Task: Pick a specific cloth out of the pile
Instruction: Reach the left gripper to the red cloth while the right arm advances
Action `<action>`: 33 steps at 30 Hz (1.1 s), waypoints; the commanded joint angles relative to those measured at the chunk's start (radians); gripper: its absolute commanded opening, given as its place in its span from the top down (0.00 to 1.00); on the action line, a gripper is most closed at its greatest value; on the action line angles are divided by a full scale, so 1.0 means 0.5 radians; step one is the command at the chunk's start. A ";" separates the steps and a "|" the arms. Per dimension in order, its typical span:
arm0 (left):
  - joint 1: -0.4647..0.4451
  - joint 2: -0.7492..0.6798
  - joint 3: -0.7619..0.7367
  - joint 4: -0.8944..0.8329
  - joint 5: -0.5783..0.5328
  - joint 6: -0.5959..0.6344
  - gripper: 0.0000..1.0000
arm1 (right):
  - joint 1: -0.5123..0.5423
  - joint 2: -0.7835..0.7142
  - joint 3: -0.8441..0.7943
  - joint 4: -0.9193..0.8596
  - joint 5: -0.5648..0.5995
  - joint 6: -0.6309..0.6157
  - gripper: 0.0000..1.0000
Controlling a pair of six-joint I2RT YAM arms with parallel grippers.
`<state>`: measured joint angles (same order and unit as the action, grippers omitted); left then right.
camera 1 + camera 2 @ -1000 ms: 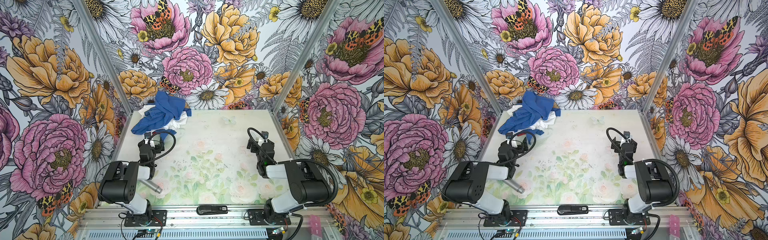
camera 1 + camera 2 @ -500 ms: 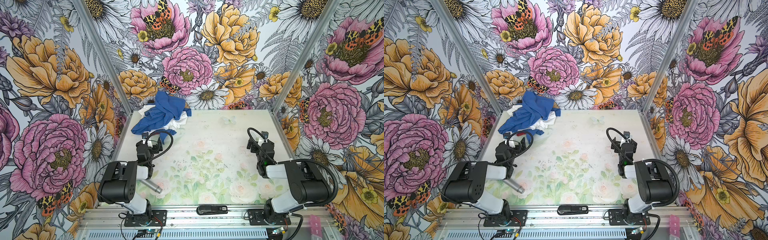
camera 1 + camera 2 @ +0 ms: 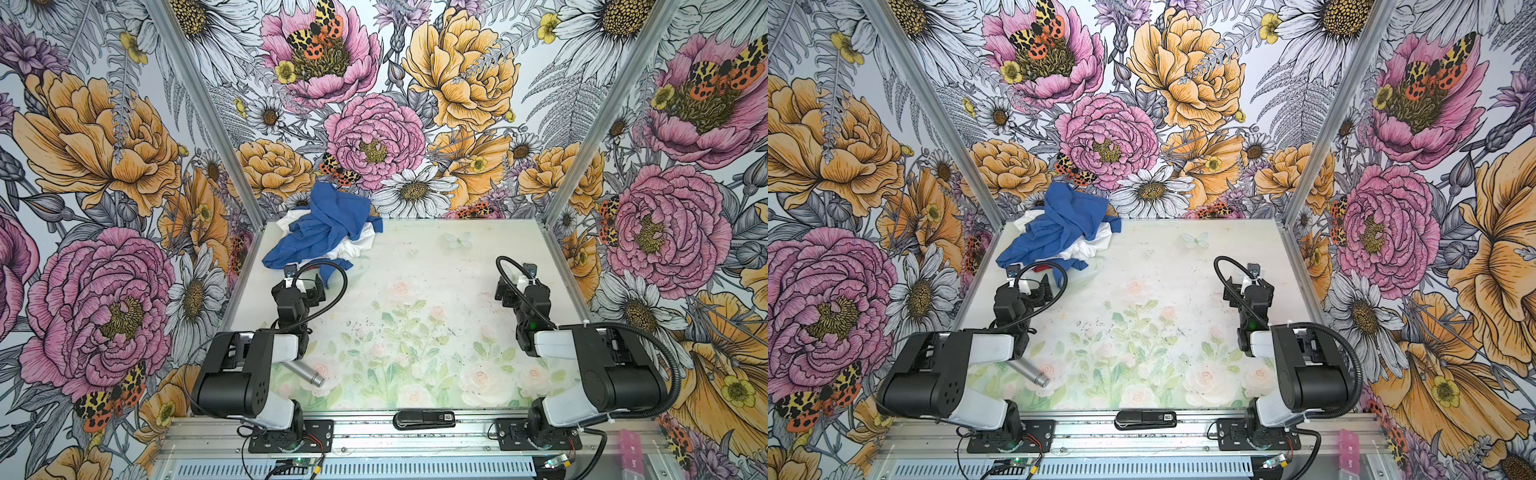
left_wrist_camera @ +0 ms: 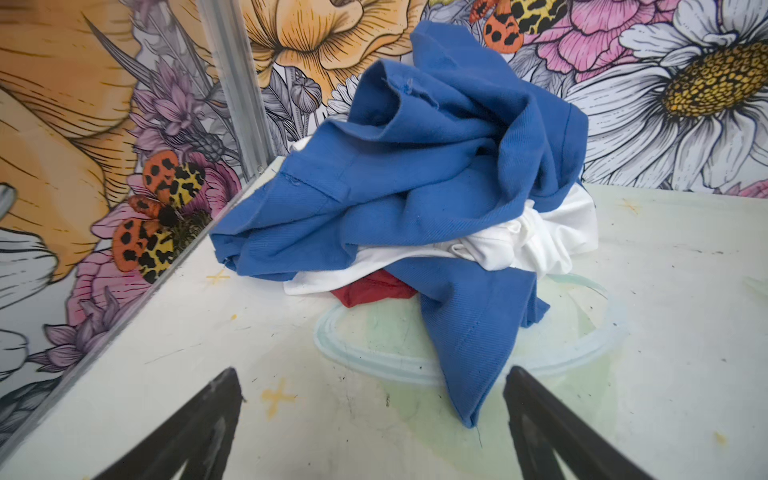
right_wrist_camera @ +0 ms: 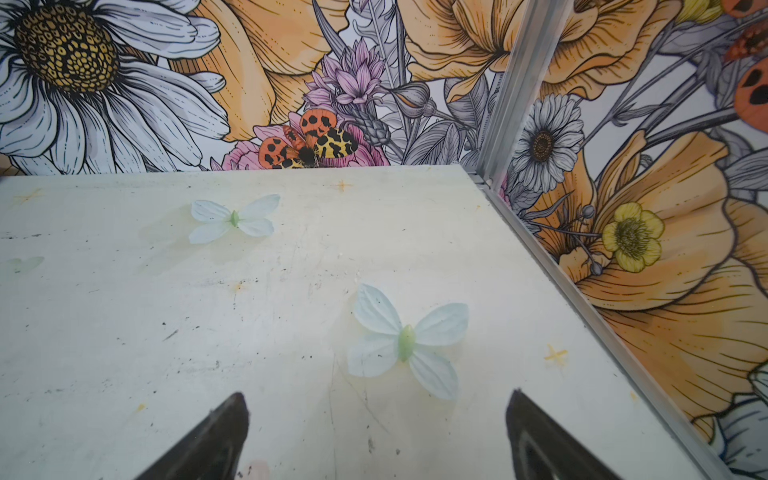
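Clothes form one pile (image 3: 328, 232) at the upper left of the worktop (image 3: 436, 266) in both top views: blue and white folds, one red scrap (image 4: 374, 291). Two claws: left claw (image 4: 372, 378) and right claw (image 5: 376, 401) both stand apart, gripping nothing.

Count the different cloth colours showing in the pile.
3: blue cloth on top, draping forward; white cloth beneath it; red cloth peeking out underneath. More may be hidden.

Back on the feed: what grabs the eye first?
The rumpled royal-blue and white cloth pile with a red scrap sits at the far-left table corner, against loud floral walls. The left gripper faces it, jaws open; the right gripper, also open, hovers at the right.
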<state>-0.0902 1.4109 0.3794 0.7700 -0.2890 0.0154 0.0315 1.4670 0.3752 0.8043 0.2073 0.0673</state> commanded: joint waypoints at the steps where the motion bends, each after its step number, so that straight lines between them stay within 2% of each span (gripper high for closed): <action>1: -0.271 -0.341 0.264 -0.603 -0.573 0.073 0.01 | 0.201 -0.248 0.054 -0.148 0.367 -0.147 0.04; 2: -0.345 -0.400 0.395 -0.863 -0.638 0.041 0.01 | 0.290 -0.345 0.112 -0.289 0.422 -0.196 0.03; 3: -0.392 -0.413 0.541 -1.143 -0.710 -0.031 0.01 | 0.351 -0.443 0.178 -0.395 0.356 -0.216 0.03; 5: -0.355 -0.364 0.852 -1.758 -0.741 -0.326 0.01 | 0.428 -0.577 0.294 -0.543 0.228 -0.160 0.03; 6: -0.277 -0.326 0.962 -1.991 -0.645 -0.476 0.01 | 0.442 -0.614 0.376 -0.651 0.165 -0.035 0.03; 7: -0.192 -0.298 1.002 -2.077 -0.472 -0.559 0.03 | 0.446 -0.616 0.477 -0.782 0.062 0.082 0.03; 8: -0.073 -0.280 0.998 -2.088 -0.246 -0.636 0.06 | 0.458 -0.583 0.599 -0.958 -0.092 0.184 0.04; 10: 0.172 -0.272 0.925 -1.998 0.220 -0.819 0.18 | 0.586 -0.459 0.809 -1.217 -0.212 0.301 0.04; 11: 0.281 -0.272 0.886 -1.952 0.439 -0.920 0.22 | 0.697 -0.372 0.894 -1.303 -0.204 0.317 0.04; 13: 0.387 -0.251 0.871 -1.941 0.633 -1.008 0.31 | 0.996 -0.230 1.025 -1.391 -0.071 0.278 0.03; 15: 0.405 -0.163 0.937 -2.021 0.640 -1.010 0.34 | 1.261 -0.047 1.148 -1.446 0.032 0.290 0.02; 17: 0.420 -0.061 0.983 -2.048 0.666 -1.044 0.40 | 1.403 0.122 1.214 -1.392 -0.068 0.348 0.02; 19: 0.475 0.023 0.954 -1.955 0.735 -1.173 0.54 | 1.510 0.217 1.079 -1.018 -0.173 0.311 0.02; 21: 0.517 0.094 0.874 -1.746 0.798 -1.329 0.57 | 1.625 0.289 0.885 -0.601 -0.115 0.284 0.01; 25: 0.516 0.294 0.838 -1.493 0.840 -1.506 0.65 | 1.642 0.352 0.943 -0.711 -0.134 0.296 0.01; 29: 0.483 0.579 0.820 -1.124 0.856 -1.685 0.75 | 1.645 0.322 0.879 -0.624 -0.081 0.252 0.00; 33: 0.402 0.793 0.875 -0.970 0.789 -1.779 0.76 | 1.644 0.320 0.876 -0.630 -0.083 0.227 0.01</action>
<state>0.1394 1.7702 0.8074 0.1574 0.1055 -0.8017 0.8562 1.6478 0.8150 0.4469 0.1493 0.1932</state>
